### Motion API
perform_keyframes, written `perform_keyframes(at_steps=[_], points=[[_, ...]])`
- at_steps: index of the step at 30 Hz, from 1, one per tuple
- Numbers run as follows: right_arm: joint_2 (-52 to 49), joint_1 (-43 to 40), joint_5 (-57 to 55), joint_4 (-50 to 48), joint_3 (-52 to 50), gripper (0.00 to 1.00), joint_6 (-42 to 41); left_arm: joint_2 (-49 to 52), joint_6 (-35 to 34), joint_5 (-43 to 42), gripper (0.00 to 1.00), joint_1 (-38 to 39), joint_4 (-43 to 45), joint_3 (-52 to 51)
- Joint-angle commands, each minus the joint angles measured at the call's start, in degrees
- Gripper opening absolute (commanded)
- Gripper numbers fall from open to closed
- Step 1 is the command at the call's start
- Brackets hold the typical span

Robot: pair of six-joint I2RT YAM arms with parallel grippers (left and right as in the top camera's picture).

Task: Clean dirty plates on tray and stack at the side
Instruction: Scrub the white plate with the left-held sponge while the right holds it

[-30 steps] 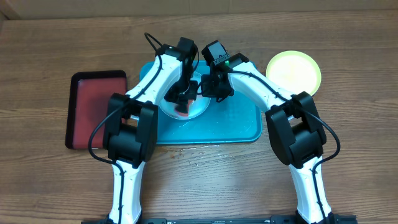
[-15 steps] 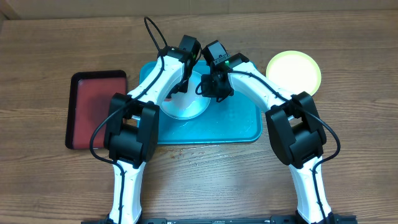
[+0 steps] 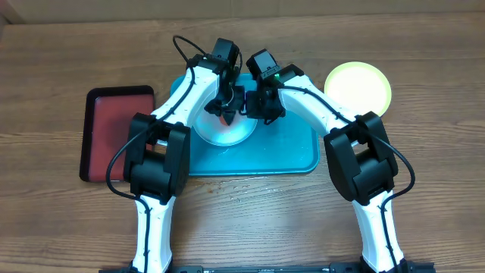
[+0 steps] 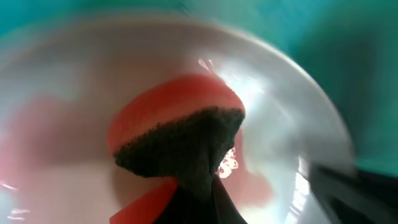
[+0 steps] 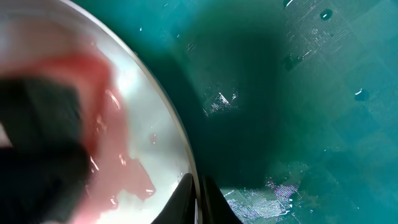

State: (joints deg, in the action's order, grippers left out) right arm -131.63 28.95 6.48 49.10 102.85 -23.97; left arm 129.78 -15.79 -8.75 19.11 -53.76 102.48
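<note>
A pale whitish plate [image 3: 227, 130] with red smears lies on the teal tray [image 3: 292, 152]. My left gripper [image 3: 226, 114] is shut on a red sponge with a dark scouring face [image 4: 180, 134], pressed on the plate's [image 4: 68, 168] far part. My right gripper [image 3: 254, 106] is shut on the plate's right rim; in the right wrist view the fingers [image 5: 198, 193] pinch the rim of the plate [image 5: 149, 149] above the wet tray [image 5: 298, 93]. A yellow-green plate [image 3: 358, 87] sits on the table to the right of the tray. No third plate shows.
A dark red, black-rimmed tray [image 3: 114, 133] lies left of the teal tray. Both arms cross over the teal tray's far half. Water drops lie on the tray's right part [image 5: 357, 93].
My left gripper with the sponge has moved from the plate's near side toward its far side. The right gripper has held the rim still.
</note>
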Motion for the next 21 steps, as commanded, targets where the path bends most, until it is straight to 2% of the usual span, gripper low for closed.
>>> perform_keyframes(at_steps=[1,6,8,15,21], points=[[-0.55,-0.20,-2.36,0.48,-0.48,0.05,0.57,-0.42,0.17,-9.11,0.04,1.16,-3.69,-0.24],[-0.55,-0.20,-2.36,0.46,-0.48,0.05,0.57,-0.42,8.98,-7.91,0.04,1.07,-9.64,-0.24],[-0.55,-0.20,-2.36,0.48,-0.48,0.05,0.57,-0.42,10.32,-4.83,0.04,1.05,-11.87,-0.24],[-0.55,-0.20,-2.36,0.50,-0.48,0.05,0.59,-0.42,10.21,16.13,0.04,1.05,-15.37,-0.24],[-0.55,-0.20,-2.36,0.48,-0.48,0.05,0.57,-0.42,8.22,30.51,0.04,1.05,-11.82,-0.24]])
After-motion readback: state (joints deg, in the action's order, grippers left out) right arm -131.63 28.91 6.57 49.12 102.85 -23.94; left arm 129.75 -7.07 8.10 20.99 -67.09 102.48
